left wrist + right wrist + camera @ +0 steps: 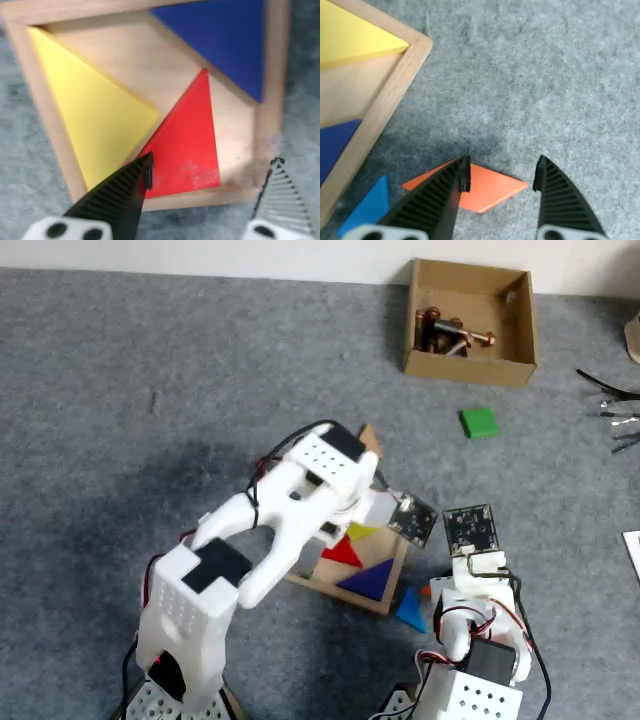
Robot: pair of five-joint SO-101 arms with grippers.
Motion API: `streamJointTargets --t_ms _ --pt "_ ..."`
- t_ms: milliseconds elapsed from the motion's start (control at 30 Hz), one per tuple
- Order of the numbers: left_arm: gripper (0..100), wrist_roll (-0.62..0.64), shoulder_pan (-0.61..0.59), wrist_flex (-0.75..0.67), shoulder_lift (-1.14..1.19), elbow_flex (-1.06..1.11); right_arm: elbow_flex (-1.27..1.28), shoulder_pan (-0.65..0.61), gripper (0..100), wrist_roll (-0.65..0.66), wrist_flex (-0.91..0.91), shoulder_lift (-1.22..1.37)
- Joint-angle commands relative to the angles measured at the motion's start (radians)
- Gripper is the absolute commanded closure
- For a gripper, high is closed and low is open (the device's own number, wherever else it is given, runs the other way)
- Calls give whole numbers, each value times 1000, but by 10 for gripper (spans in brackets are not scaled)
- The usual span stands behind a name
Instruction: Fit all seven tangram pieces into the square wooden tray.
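Note:
The square wooden tray holds a large yellow triangle, a red triangle and a large blue triangle. My left gripper hangs open just above the red triangle and the tray's rim, holding nothing. Outside the tray, on the carpet, lie an orange parallelogram and a light-blue triangle. My right gripper is open right over the orange piece, one finger on each side. A green square lies on the carpet well behind the tray.
A cardboard box with copper-coloured parts stands at the back right. Cables lie at the right edge. The left arm stretches over the tray and hides most of it in the high view. Grey carpet covers the table.

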Motion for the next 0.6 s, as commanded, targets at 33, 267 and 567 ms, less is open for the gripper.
streamJointTargets --t_ms 33,267,567 --pt "670 -52 13 -15 30 -105 104 -19 796 15 -24 -12" --pt "670 -51 10 -9 31 -117 104 -19 796 15 -24 -12" --pt "671 -44 13 72 31 -114 104 -19 796 15 -24 -12"
